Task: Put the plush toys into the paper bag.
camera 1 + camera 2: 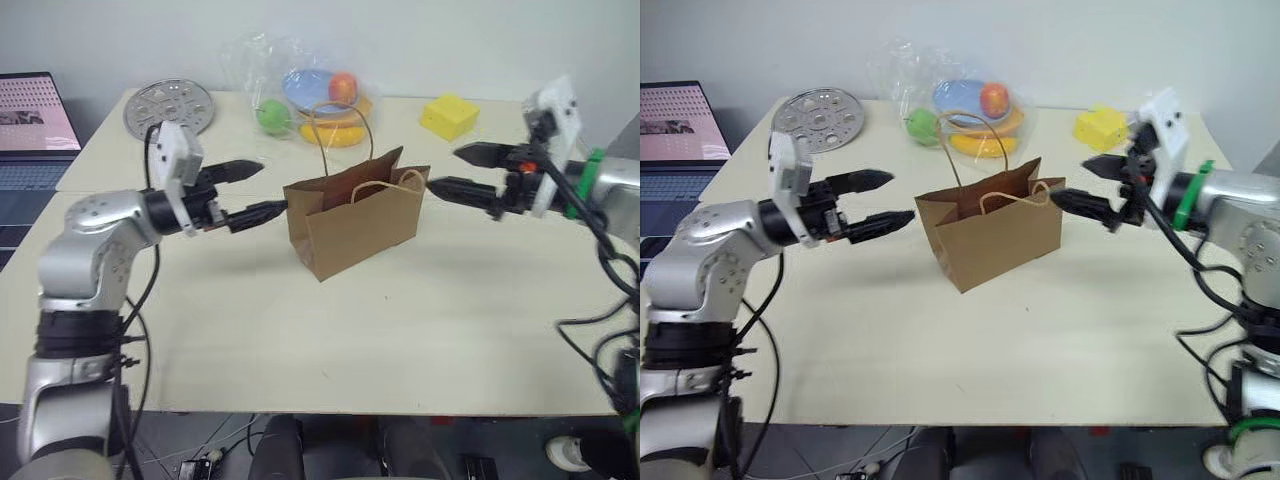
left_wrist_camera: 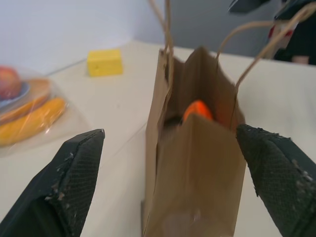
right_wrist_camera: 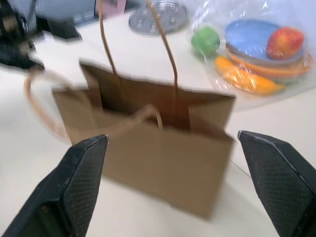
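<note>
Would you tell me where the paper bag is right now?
The paper bag stands upright mid-table between the open left gripper and right gripper, before the wrapped fruit.

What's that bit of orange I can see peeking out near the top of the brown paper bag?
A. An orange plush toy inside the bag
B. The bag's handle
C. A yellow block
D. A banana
A: in the left wrist view, the orange plush toy sits inside the open paper bag, between its walls.

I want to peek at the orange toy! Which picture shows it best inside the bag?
The left wrist view: looking in at the end of the paper bag, an orange toy peeks above the near edge. In both eye views and the right wrist view the bag's brown walls hide its contents.
</note>
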Motion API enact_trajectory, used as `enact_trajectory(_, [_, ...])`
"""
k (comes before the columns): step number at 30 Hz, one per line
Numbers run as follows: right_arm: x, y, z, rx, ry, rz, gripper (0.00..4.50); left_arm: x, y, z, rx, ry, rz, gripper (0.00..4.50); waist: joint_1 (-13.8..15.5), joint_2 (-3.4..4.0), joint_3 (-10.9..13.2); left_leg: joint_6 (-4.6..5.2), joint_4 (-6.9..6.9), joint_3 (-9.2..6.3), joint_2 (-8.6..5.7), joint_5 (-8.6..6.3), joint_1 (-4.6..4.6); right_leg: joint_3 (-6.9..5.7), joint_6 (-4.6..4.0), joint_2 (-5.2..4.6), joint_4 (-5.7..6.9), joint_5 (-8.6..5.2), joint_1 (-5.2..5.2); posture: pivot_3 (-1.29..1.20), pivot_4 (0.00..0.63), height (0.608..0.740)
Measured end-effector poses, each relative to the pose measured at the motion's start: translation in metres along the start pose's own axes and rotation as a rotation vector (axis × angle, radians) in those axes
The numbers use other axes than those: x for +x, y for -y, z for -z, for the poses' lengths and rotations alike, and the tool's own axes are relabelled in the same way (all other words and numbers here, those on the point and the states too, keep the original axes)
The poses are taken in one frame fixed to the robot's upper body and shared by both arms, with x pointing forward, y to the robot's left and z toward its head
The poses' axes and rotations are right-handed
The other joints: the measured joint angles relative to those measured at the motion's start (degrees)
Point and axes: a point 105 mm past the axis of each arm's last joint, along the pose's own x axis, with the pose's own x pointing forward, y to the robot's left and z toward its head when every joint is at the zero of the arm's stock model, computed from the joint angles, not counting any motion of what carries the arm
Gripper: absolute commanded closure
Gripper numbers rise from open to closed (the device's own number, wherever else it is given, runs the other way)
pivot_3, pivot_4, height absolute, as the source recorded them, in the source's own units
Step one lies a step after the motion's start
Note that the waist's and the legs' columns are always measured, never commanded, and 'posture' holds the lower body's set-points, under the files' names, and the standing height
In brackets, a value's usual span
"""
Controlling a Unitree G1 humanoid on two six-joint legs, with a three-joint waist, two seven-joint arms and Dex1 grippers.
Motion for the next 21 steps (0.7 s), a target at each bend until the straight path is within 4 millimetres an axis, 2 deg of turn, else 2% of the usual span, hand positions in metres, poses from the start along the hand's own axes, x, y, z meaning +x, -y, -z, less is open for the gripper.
enact_trajectory(2, [-0.013,0.0,0.013,-0.063,-0.06,-0.024,0.0,-0.001,0.004,0.005,-0.011,-0.004,-0.003,0.04,0.3,0.0,0.0,0.0,0.03,-0.02,0.0,0.0,0.0,-0.03,0.0,0.0,-0.01,-0.01,0.03,0.0,0.15,0.74])
enact_trajectory(6, [-0.017,-0.012,0.035,-0.054,-0.111,-0.118,0.0,0.013,0.014,0.015,-0.061,0.022,0.031,0.04,0.3,0.01,0.0,0.0,0.16,0.04,0.0,0.01,0.0,0.04,0.0,0.0,0.03,-0.01,0.04,0.0,0.15,0.74])
enact_trajectory(9, [-0.016,-0.026,0.033,-0.068,-0.1,-0.186,0.0,0.028,0.021,0.019,-0.096,0.045,0.07,0.04,0.2,0.02,0.0,0.0,0.21,0.04,0.01,0.02,0.01,0.05,0.0,0.04,0.05,0.0,0.04,0.0,0.15,0.74])
enact_trajectory(14, [-0.013,-0.059,0.023,-0.057,-0.048,-0.315,0.0,0.048,0.01,0.016,-0.12,0.079,0.094,0.04,0.1,0.02,0.0,0.01,0.23,0.02,0.0,0.03,0.01,0.06,0.0,0.06,0.06,0.0,0.06,0.0,0.15,0.74])
enact_trajectory(21, [-0.017,-0.061,0.02,-0.025,-0.044,-0.317,0.0,0.048,0.015,0.021,-0.151,0.066,0.172,0.04,0.1,0.02,0.0,0.02,0.13,-0.05,0.0,0.02,0.01,0.0,0.0,0.05,0.08,0.01,0.04,0.0,0.15,0.74])
